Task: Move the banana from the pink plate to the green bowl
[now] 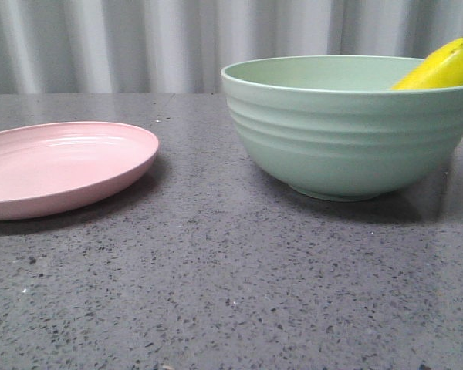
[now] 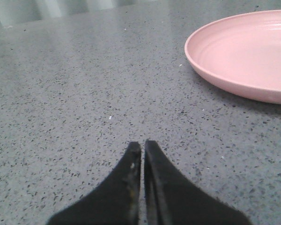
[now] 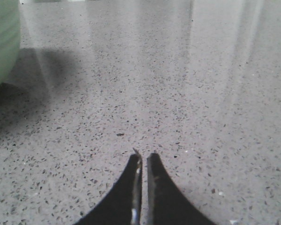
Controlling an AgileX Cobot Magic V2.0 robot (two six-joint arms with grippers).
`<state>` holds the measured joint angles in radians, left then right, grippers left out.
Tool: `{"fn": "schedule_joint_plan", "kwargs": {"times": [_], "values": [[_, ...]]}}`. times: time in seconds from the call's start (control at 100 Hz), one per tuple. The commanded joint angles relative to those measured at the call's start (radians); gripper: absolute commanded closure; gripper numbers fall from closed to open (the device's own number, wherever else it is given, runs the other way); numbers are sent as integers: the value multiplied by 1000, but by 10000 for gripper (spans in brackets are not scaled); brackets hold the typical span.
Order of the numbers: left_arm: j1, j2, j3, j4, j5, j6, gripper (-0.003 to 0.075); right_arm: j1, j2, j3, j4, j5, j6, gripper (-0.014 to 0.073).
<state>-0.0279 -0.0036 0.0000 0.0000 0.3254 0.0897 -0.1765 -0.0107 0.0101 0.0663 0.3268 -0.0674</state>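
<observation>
Front view: banana sits in green bowl, pink plate bare.
I read it as light, stiff, slick; I'd pinch mid-body. Left gripper and right gripper both pressed together, holding nothing.

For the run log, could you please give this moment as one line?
yellow plastic banana: in ridged mint-green bowl | shallow pink plate: empty | left gripper: shut | right gripper: shut
</observation>
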Motion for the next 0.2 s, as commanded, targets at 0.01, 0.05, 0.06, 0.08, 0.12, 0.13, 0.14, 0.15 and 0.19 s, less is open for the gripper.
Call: {"fn": "schedule_joint_plan", "kwargs": {"times": [0.01,0.05,0.06,0.08,0.12,0.13,0.14,0.15,0.19], "values": [[0,-29,10,0,-55,1,741,-4,-22,20,-16,-21,-11,657],[0,-29,10,0,-55,1,741,-4,-22,20,-16,-21,-11,657],[0,-29,10,0,-55,1,741,-4,-22,20,-16,-21,-11,657],[0,-29,10,0,-55,1,741,-4,-22,20,-16,-21,-11,657],[0,-29,10,0,-55,1,741,-4,-22,20,-16,-21,-11,657],[0,-29,10,0,-55,1,741,-4,-22,20,-16,-21,-11,657],[0,-29,10,0,-55,1,741,-4,-22,20,-16,-21,-11,657],[0,-29,10,0,-55,1,741,-4,-22,20,-16,-21,-11,657],[0,-29,10,0,-55,1,741,-4,-22,20,-16,-21,-11,657]]}}
